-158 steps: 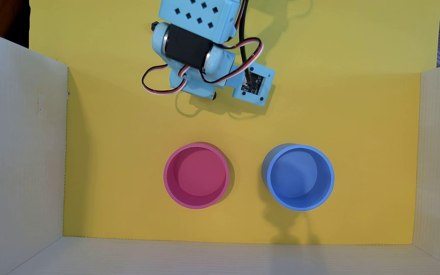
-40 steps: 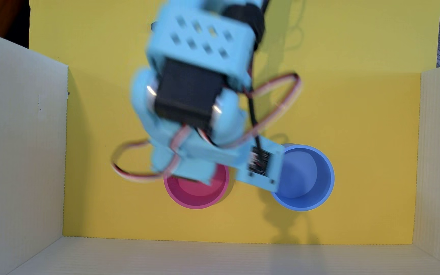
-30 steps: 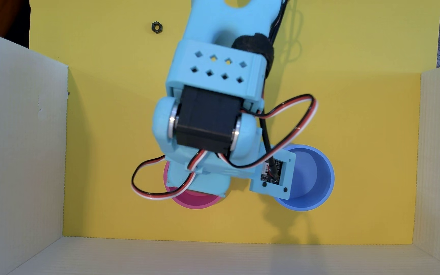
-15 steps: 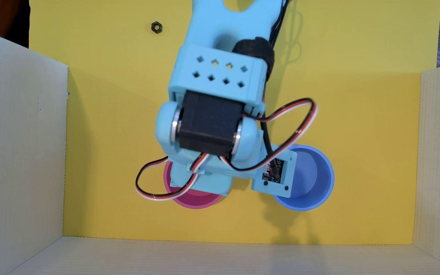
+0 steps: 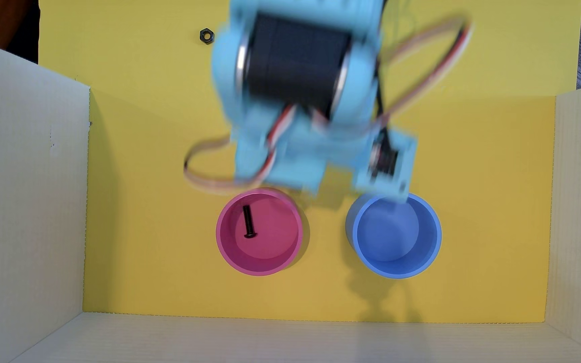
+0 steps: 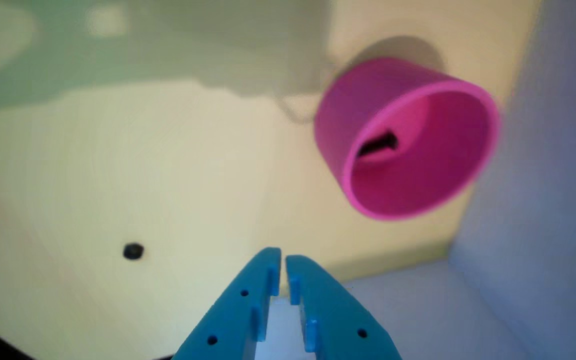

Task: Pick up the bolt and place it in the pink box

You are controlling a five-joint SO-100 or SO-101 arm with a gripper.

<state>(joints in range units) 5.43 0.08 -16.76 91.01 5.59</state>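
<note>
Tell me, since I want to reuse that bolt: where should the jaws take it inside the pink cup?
Probably mid-shaft, from straight above. The bolt lies flat on the pink cup floor, left of centre, head toward the overhead view's bottom. The walls block side approaches, so jaws should close across the shaft.

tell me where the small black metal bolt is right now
In the overhead view the small black metal bolt lies inside the round pink plastic cup, left of the blue cup.

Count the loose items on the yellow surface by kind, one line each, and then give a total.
Round cups: 2, the pink box and the blue cup
Bolts: 1, the bolt lying inside the pink box
Hex nuts: 1, the nut
Total: 4
</note>
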